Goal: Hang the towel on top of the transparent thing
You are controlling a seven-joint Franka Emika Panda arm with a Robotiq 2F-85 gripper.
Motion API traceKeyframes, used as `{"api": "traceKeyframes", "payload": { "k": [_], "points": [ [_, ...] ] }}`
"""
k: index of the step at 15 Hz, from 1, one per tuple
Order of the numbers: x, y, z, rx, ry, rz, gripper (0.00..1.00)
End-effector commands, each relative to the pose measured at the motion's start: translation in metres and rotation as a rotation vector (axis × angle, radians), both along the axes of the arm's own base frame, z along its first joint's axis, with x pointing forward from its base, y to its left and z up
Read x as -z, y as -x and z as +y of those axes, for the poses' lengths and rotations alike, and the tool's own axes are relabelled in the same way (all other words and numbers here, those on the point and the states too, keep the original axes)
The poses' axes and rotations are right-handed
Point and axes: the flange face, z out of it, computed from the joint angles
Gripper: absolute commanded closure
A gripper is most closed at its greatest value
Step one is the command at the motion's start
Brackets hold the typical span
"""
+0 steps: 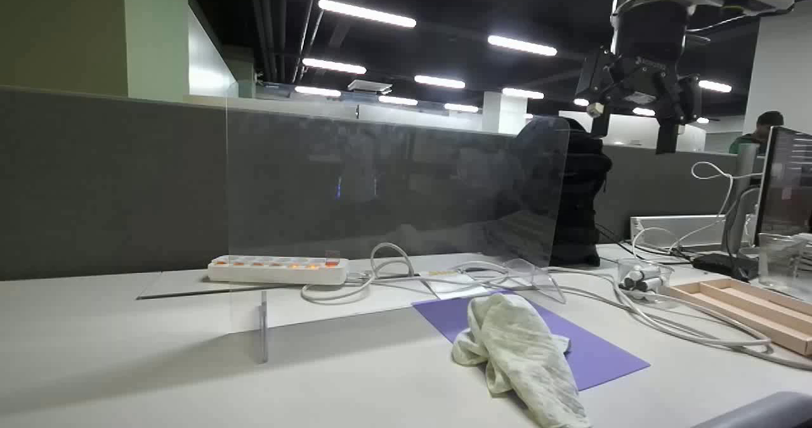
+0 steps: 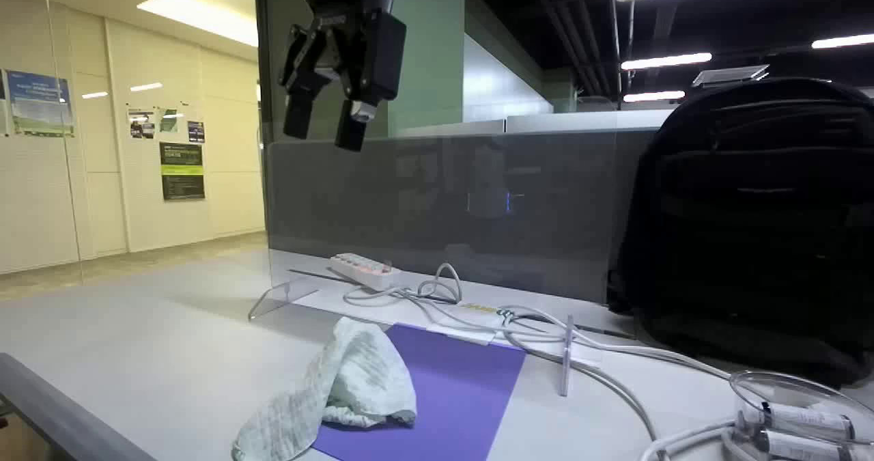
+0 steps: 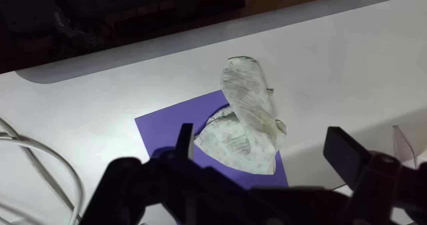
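A pale green-white towel lies crumpled on a purple sheet and partly on the white table. It also shows in an exterior view and in the wrist view, between the fingers but well below them. The transparent thing is a clear upright panel on clear feet, standing behind the towel; it also shows in an exterior view. One clear foot shows at the right of the wrist view. My gripper is open and empty, high above the table; it also shows in an exterior view.
A white power strip and loose cables lie behind and beside the panel. A black backpack stands at the back. A clear container of small bottles, a wooden tray and a monitor are at one side.
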Motion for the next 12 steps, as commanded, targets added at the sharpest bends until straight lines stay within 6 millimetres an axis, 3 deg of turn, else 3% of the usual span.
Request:
{"api": "traceKeyframes", "payload": {
  "k": [1,11,12],
  "points": [
    [0.000,0.000,0.000,0.000,0.000,0.001,0.00],
    [0.000,0.000,0.000,0.000,0.000,0.000,0.00],
    [0.012,-0.006,0.001,0.005,0.006,-0.006,0.00]
  ]
}}
